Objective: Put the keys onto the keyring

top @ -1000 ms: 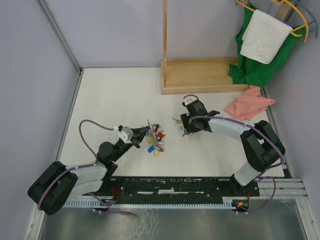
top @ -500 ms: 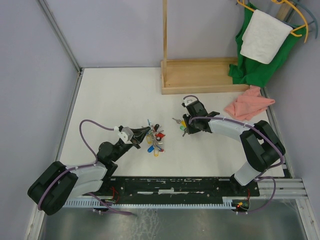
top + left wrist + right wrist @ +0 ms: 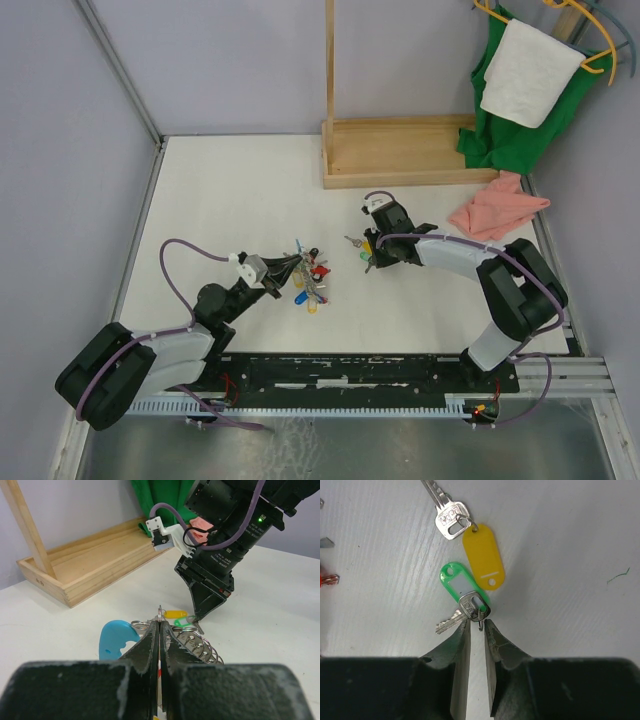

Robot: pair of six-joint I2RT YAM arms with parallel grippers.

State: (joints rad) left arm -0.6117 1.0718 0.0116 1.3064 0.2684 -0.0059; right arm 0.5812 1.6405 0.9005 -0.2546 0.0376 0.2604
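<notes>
Two of the keys lie on the white table under my right gripper (image 3: 478, 630): one with a yellow tag (image 3: 482, 555) and one with a green tag (image 3: 460, 582). That gripper points down at a slant, its jaws a narrow gap apart, the green-tagged key's small wire loop (image 3: 481, 625) standing between the tips without touching either. From above, these keys (image 3: 362, 247) lie to the right of the keyring (image 3: 308, 278). My left gripper (image 3: 160, 625) is shut on the keyring's thin metal wire, the light-blue band (image 3: 116, 637) to its left and the grey rings (image 3: 200, 647) to its right.
A wooden stand with a tray base (image 3: 400, 150) sits at the back. A pink cloth (image 3: 497, 210) lies at the right edge, with green cloth and a white towel (image 3: 520, 90) hanging above it. A red tag (image 3: 327, 579) lies left of the keys.
My right gripper's jaws have narrowed around the green-tagged key's small loop. The left gripper has stayed shut on the keyring and has not moved.
</notes>
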